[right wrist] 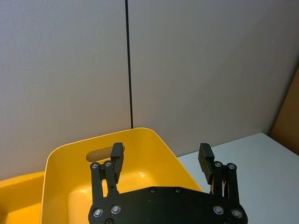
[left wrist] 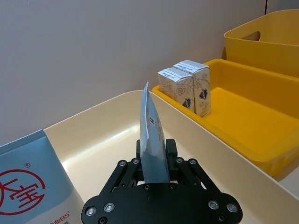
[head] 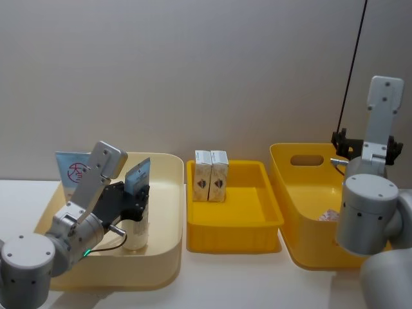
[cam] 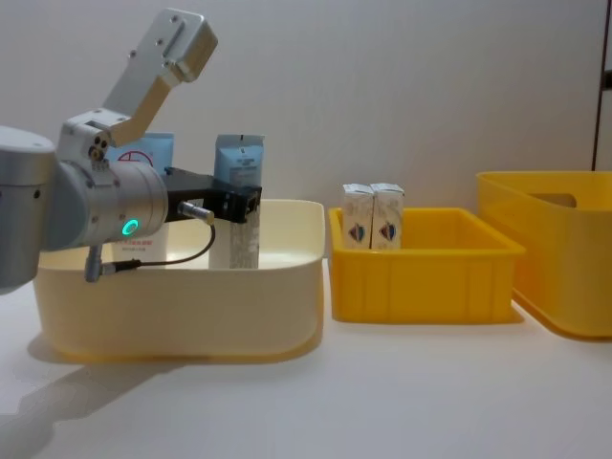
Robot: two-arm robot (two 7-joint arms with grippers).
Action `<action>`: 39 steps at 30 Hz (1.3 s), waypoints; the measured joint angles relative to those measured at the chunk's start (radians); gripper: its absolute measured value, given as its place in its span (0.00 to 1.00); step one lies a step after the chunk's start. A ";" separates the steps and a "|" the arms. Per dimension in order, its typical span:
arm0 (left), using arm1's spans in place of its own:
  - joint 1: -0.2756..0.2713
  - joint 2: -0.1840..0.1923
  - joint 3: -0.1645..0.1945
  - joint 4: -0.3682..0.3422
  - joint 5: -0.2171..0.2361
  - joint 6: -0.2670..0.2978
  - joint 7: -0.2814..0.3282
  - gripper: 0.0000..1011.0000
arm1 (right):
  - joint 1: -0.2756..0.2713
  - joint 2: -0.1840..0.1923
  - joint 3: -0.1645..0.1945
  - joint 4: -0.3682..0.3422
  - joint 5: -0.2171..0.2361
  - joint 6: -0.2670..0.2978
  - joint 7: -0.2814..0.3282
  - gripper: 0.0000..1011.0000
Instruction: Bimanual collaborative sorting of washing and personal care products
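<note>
As the left hand (left wrist: pixel 155 150) grips it, the blue-ended tube (left wrist: pixel 150 119) stands upright.

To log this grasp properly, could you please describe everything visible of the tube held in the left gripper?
The tube is a white squeeze tube, plastic by its look, with a flat, crimped light-blue end bearing a small dark printed mark. It stands upright, flat end up, inside the cream bin, towards the bin's right side. The left gripper is shut on its upper part from the side. Whether its base rests on the bin floor is unclear.
</note>
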 joint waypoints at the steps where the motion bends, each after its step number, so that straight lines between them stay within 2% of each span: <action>1: 0.000 0.000 0.000 0.000 0.000 0.000 0.000 0.24 | 0.000 0.000 0.000 0.000 0.000 0.000 0.000 0.99; 22: -0.011 -0.001 -0.010 -0.002 0.007 -0.017 -0.001 0.24 | 0.000 0.000 0.000 0.000 0.000 0.000 0.000 0.99; 30: -0.035 -0.004 -0.037 -0.046 0.001 -0.022 0.001 0.24 | 0.000 0.000 0.000 0.000 0.000 0.000 0.000 0.99; 39: -0.075 -0.017 -0.083 -0.108 -0.044 -0.012 -0.022 0.24 | 0.001 0.003 -0.003 0.002 -0.002 -0.007 0.004 0.99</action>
